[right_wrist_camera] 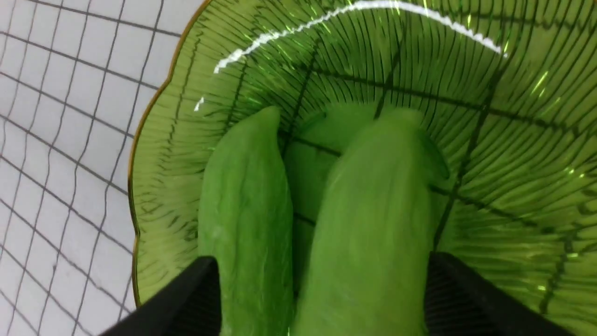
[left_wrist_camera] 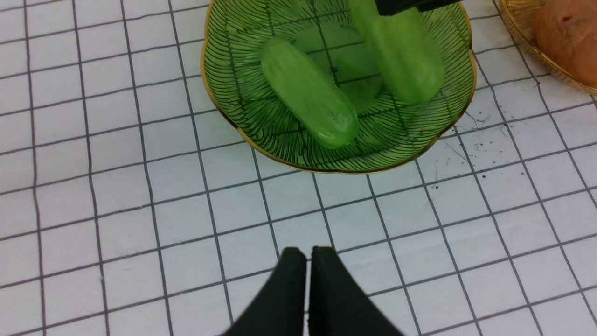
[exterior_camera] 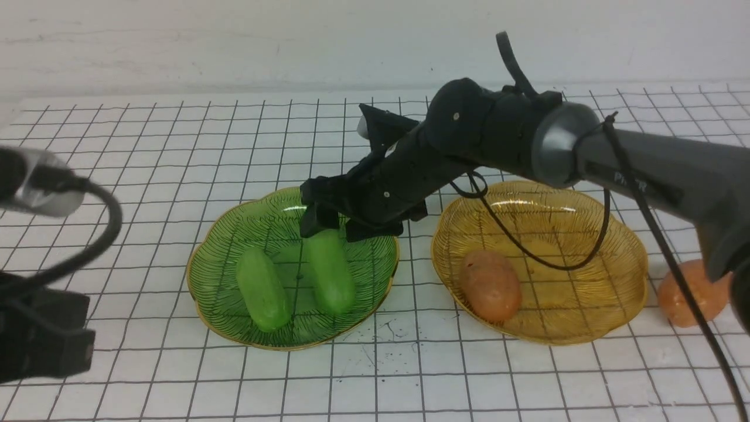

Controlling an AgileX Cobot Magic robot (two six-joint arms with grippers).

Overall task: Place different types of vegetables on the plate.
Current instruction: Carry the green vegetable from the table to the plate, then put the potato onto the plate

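Green cucumbers (exterior_camera: pixel 263 288) and brown potatoes (exterior_camera: pixel 491 286) lie apart.

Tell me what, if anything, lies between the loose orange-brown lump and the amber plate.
Nothing visible lies on the table between the lump and the amber plate; a dark cable crosses in front of the lump.

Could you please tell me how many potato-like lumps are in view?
2: one lump in the amber plate, another right of it, partly behind a cable.

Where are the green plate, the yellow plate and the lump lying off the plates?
Green plate (exterior_camera: pixel 221 305): front view, ribbed wall.
Yellow plate (exterior_camera: pixel 586 310): front view, ribbed wall.
Orange-brown lump (exterior_camera: pixel 682 296): front view, left part.
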